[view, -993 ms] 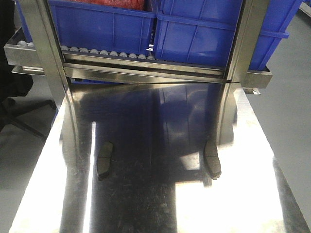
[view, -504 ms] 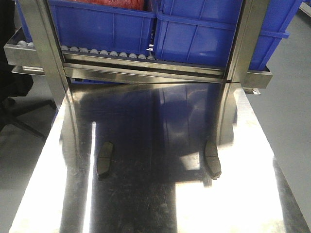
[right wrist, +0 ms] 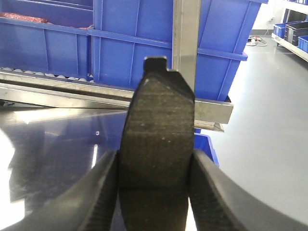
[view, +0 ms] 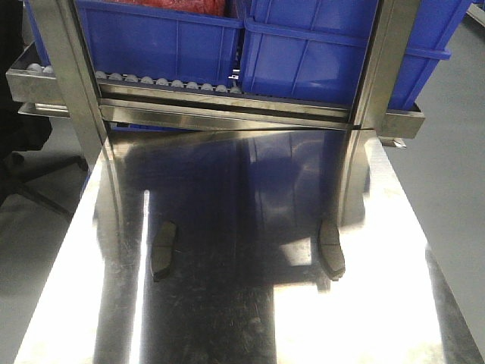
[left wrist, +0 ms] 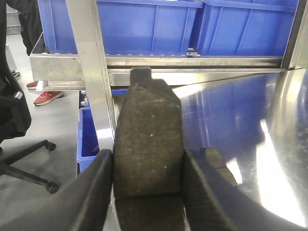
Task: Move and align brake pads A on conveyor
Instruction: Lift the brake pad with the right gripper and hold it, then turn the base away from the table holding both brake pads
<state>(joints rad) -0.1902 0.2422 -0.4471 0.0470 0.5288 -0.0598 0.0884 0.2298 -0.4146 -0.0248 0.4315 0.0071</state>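
Note:
Two dark grey brake pads lie flat on the shiny steel tabletop (view: 227, 318), one on the left (view: 162, 249) and one on the right (view: 330, 249). Neither arm shows in the front view. In the left wrist view, my left gripper (left wrist: 147, 159) is shut on a third brake pad (left wrist: 147, 115), which stands up between the fingers above the table's left edge. Another pad (left wrist: 219, 163) lies on the steel just to its right. In the right wrist view, my right gripper (right wrist: 154, 161) is shut on a brake pad (right wrist: 156, 110) held the same way. The conveyor is out of view.
A steel roller rack (view: 227, 110) with upright posts (view: 68, 83) crosses the far end of the table and carries blue plastic bins (view: 318, 53). A black office chair (left wrist: 19, 144) stands on the floor to the left. Another blue bin (left wrist: 86, 139) sits under the rack.

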